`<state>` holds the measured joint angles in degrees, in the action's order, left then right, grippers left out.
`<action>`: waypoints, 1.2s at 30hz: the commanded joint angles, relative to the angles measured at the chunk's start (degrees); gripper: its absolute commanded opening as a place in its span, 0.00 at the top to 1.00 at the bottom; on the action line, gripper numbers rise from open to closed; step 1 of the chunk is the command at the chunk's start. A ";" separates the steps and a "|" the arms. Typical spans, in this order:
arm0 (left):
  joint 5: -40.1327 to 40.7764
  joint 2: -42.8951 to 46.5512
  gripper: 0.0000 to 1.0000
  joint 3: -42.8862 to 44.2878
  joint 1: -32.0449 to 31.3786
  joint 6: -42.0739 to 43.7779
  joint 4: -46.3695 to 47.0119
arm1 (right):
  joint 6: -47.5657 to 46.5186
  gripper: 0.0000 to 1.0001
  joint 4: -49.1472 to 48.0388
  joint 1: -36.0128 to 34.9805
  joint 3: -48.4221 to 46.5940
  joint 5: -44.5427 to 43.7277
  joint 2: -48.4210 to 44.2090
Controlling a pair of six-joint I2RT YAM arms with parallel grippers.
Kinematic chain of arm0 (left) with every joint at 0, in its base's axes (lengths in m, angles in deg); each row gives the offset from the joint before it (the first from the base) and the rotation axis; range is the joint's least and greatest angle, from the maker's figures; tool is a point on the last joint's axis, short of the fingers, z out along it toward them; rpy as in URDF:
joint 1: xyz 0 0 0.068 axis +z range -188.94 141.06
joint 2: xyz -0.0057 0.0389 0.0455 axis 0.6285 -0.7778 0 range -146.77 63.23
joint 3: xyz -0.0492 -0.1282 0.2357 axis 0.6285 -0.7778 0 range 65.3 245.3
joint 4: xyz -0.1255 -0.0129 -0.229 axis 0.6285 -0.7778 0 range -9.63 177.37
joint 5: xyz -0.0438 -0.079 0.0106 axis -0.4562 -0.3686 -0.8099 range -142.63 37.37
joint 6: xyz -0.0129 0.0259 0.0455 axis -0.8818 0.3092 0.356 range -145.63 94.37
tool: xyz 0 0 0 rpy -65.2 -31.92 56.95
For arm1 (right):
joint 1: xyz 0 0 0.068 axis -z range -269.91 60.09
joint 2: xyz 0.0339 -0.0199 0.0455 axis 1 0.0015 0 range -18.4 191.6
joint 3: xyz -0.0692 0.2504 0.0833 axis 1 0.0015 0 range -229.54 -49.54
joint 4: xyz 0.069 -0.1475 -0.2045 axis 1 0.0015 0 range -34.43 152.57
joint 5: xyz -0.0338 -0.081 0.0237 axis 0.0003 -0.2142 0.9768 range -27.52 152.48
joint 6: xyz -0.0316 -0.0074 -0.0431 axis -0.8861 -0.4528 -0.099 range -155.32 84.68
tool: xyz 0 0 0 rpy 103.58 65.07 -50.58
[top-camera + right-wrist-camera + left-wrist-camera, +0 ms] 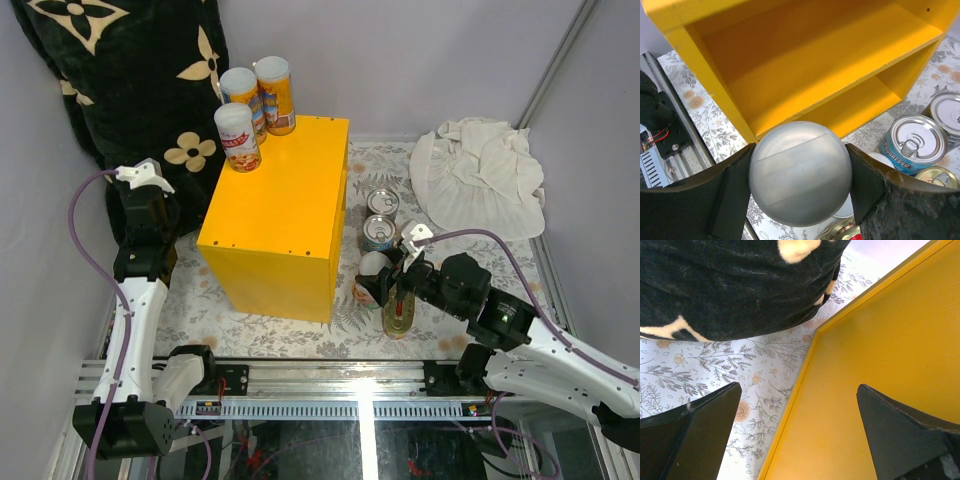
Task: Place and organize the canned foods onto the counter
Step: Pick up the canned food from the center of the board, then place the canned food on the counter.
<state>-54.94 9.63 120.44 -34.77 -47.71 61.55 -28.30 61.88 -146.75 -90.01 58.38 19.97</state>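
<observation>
**Right claw clamped on a slim can beside the counter**

The right gripper point(799, 177) has its fingers pressed against both sides of a slim can point(800, 165), whose pale round lid faces the wrist camera. It is held high over the floral mat point(270, 335), just off the near right corner of the yellow counter point(285, 200). That's a stiff tin, probably with some weight if full, and its smooth round wall looks slippery. I'd squeeze the metal body square across its width, not the lid, which may give.

The left gripper point(799, 390) hangs wide apart and empty over the counter's left edge, by the black pillow point(730, 285).

Now the views. The right wrist reveals the counter is hollow and open on this side, with a blue-labelled can point(912, 142) and a gold tin point(935, 177) close by. The top view hides that opening, but shows three cans point(240, 130) standing on the counter's far left corner.
</observation>
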 commanded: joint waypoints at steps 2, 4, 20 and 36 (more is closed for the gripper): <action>-0.81 1.43 0.00 -0.73 -0.23 -0.32 1.39 | -2.55 1.00 -3.14 0.06 -10.49 -1.46 1.55; -0.94 1.50 0.00 -0.73 -0.22 -0.31 1.48 | -3.37 1.00 -3.32 0.01 -12.70 -1.66 1.52; -2.11 1.66 0.00 -0.29 -0.26 -0.10 1.57 | -8.65 1.00 -1.53 0.03 -31.82 -5.76 9.04; -1.75 2.14 0.00 -0.15 -0.24 0.13 1.57 | -8.37 1.00 -1.70 0.04 -51.83 -3.90 25.55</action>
<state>-56.25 10.96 120.44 -34.77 -47.82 61.57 -36.25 69.66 -146.75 -134.05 53.61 43.01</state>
